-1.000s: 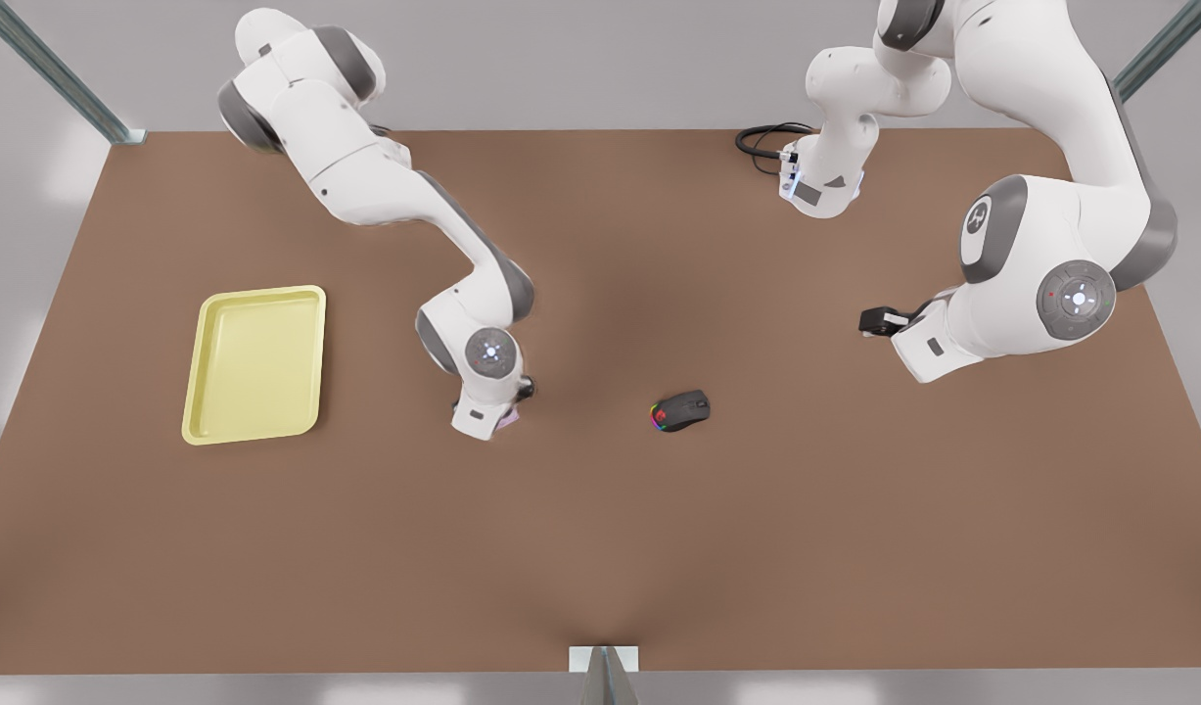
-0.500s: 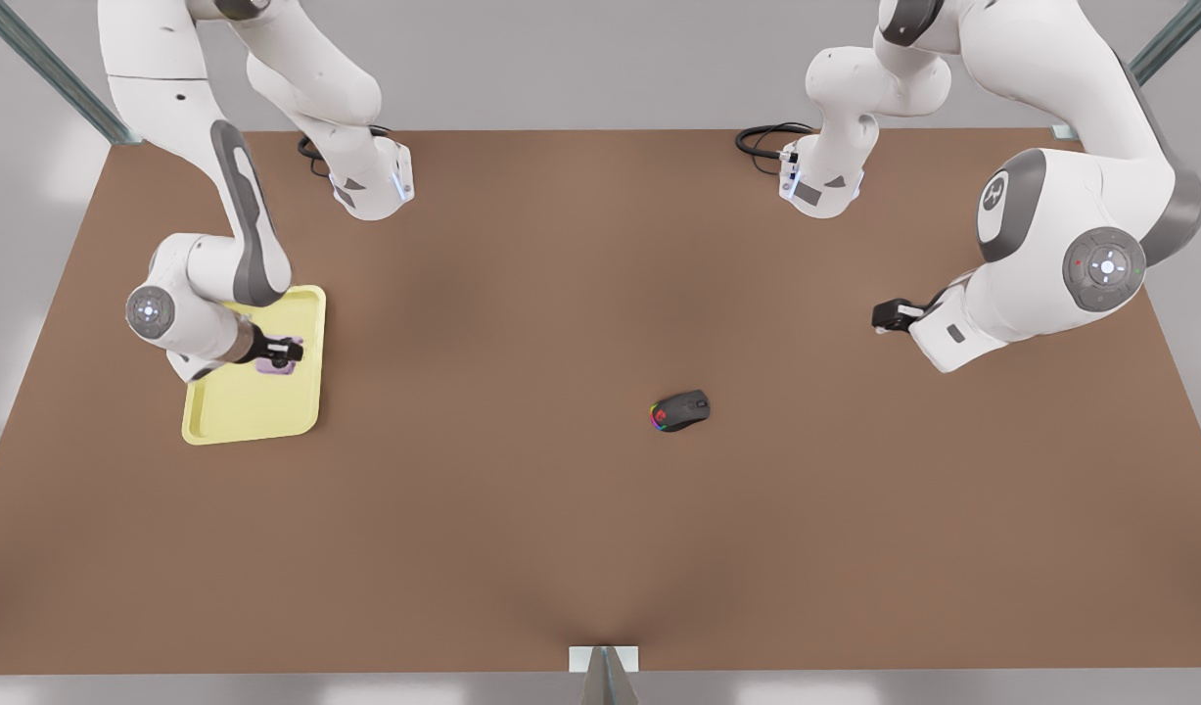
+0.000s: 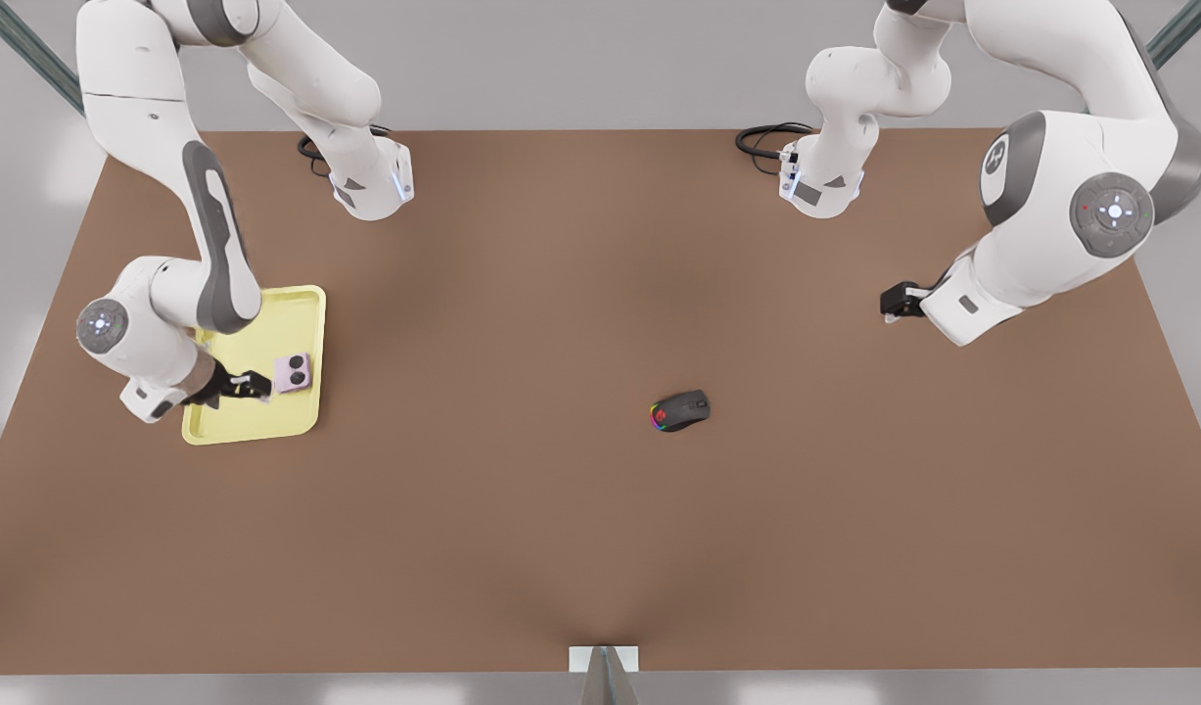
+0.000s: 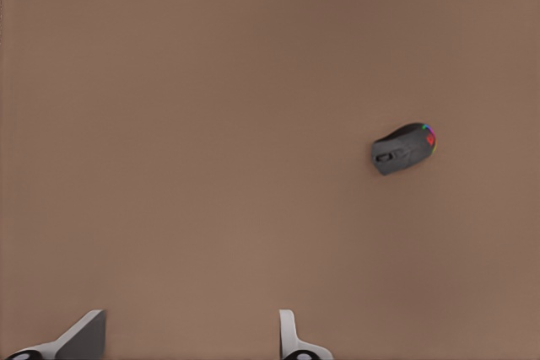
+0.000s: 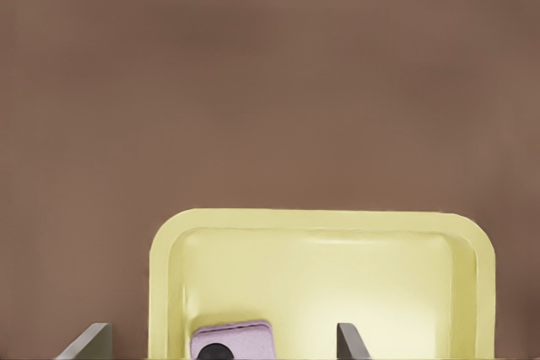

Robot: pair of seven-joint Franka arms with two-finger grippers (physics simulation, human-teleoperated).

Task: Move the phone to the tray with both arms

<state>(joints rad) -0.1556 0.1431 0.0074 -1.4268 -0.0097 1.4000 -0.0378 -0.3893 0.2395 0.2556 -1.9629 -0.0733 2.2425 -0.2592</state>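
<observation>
**Phone set down on tray, right arm drawing back**

Since half a second ago, the right arm (image 3: 135, 338) has let go and pulled toward the front view's left. Its jaws stand open and empty, and the small squarish lilac folded phone (image 3: 294, 373) lies flat just beyond them, apart, inside the flat pale yellow tray (image 3: 253, 434). The black computer mouse (image 3: 680, 410) sits mid-bench (image 3: 561, 548). The left arm (image 3: 1050, 225) waits far off, jaws open. The placement looks done.
</observation>
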